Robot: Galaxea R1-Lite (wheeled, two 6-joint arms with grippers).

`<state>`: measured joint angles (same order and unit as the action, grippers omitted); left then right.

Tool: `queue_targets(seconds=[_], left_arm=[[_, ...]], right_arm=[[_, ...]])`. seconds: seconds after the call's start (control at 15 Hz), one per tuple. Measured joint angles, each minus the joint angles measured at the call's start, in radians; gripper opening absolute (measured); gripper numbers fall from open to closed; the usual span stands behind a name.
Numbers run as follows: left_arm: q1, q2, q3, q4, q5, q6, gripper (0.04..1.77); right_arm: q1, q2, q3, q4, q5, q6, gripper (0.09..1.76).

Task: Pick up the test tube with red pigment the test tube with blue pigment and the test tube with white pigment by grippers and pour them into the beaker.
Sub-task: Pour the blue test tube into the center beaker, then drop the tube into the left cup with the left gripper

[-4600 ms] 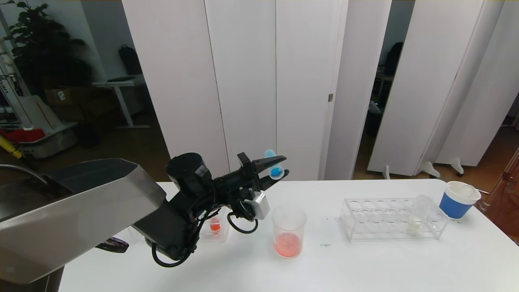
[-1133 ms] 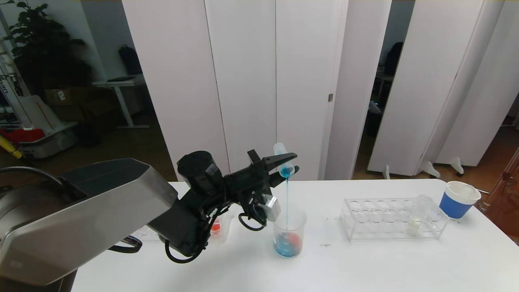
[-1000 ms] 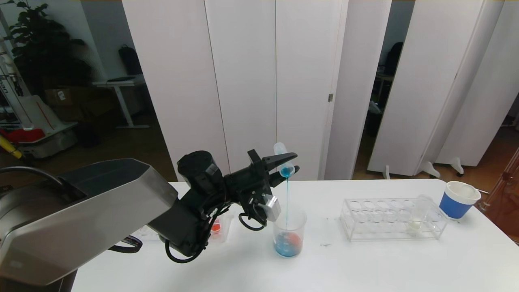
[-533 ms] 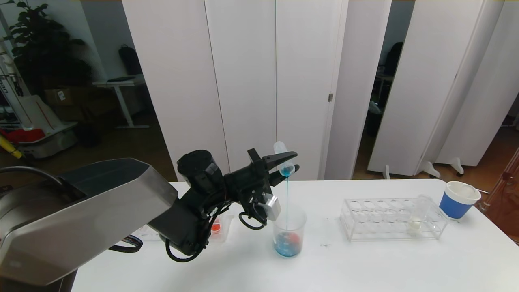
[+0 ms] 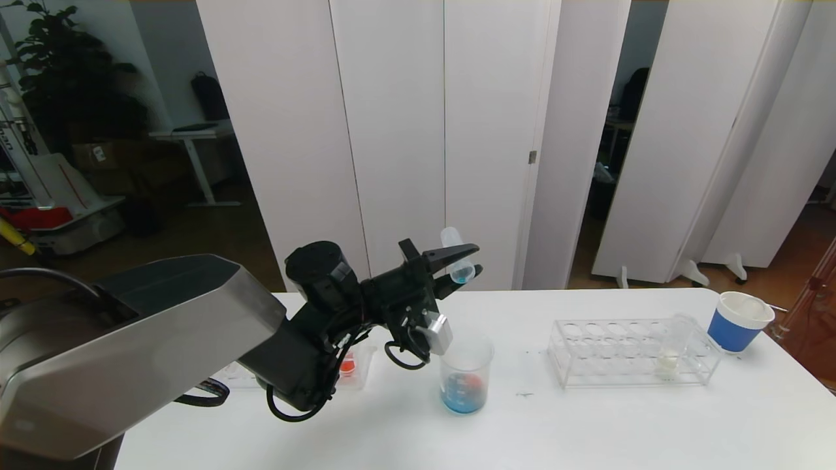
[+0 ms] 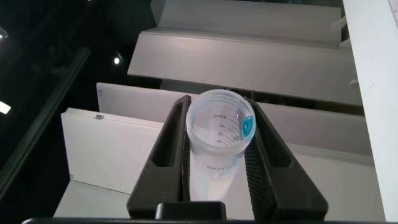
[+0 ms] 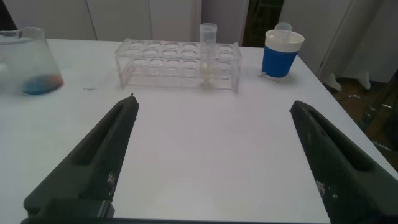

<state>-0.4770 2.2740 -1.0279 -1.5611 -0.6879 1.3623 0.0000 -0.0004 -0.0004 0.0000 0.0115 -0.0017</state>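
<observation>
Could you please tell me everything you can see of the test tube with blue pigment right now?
The test tube with blue pigment is a slim clear plastic tube with a rounded bottom, clamped between the fingers of the left end effector above the beaker. It is tipped mouth-down, rounded end uppermost. Nearly empty, it keeps only a little blue at its lower rim. The left wrist view shows printed graduation marks inside.

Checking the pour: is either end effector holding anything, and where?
The left end effector grips the test tube with blue pigment around its middle; the right end effector holds nothing.
</observation>
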Motion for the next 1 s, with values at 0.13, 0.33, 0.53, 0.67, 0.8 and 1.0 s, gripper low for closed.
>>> queue_targets(seconds=[0.13,0.33,0.53,0.67,0.8,1.0], left_arm=[[0.0,-0.004,0.006,0.0,0.009,0.001,0.58],[-0.001,-0.018,0.018,0.001,0.014,-0.011,0.58],[-0.001,-0.042,0.037,0.004,0.014,-0.027,0.58],[0.003,-0.058,0.055,0.01,0.027,-0.06,0.58],[0.006,-0.079,0.068,0.054,0.124,-0.071,0.58],[0.002,-0.135,0.076,0.171,0.351,-0.195,0.58]], right_arm=[[0.0,0.0,0.0,0.0,0.0,0.0,1.75],[0.0,0.0,0.0,0.0,0.0,0.0,1.75],[0.0,0.0,0.0,0.0,0.0,0.0,1.75],[0.0,0.0,0.0,0.0,0.0,0.0,1.75],[0.0,0.0,0.0,0.0,0.0,0.0,1.75],[0.0,0.0,0.0,0.0,0.0,0.0,1.75]])
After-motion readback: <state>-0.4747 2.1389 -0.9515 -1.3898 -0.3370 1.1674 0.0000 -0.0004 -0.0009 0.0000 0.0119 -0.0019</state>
